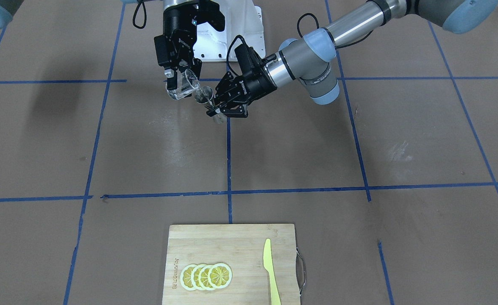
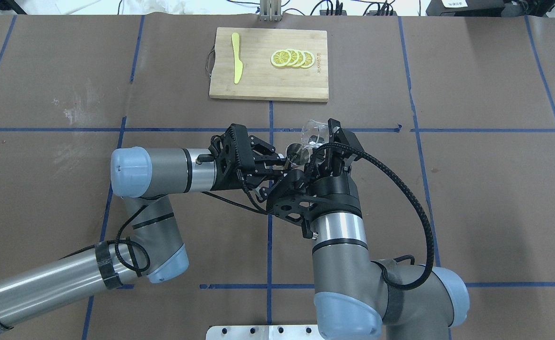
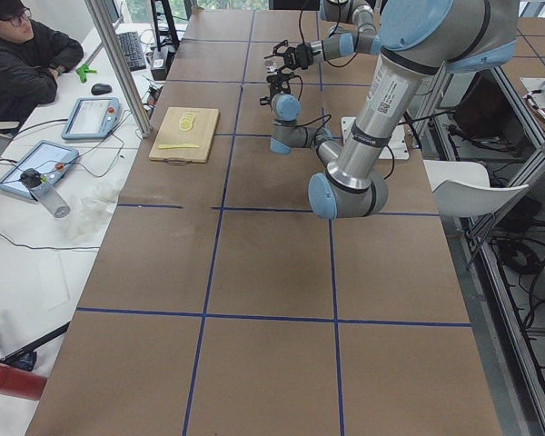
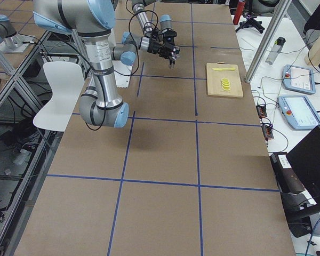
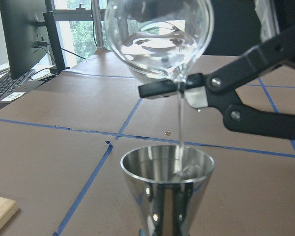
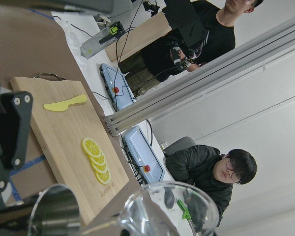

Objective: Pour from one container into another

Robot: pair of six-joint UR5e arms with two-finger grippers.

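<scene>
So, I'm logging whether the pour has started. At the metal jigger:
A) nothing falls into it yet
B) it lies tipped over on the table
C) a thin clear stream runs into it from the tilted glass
C: the left wrist view shows a thin stream dropping from the lip of the tilted glass into the upright metal jigger.

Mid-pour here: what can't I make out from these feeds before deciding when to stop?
- Fill level in the jigger: the left wrist view sits too low over its rim; too small in the overhead view.
- Liquid left in the glass beaker: clear, with reflections, in both wrist views.
- Left gripper's hold on the jigger: cut off by the left wrist view's bottom edge.
</scene>
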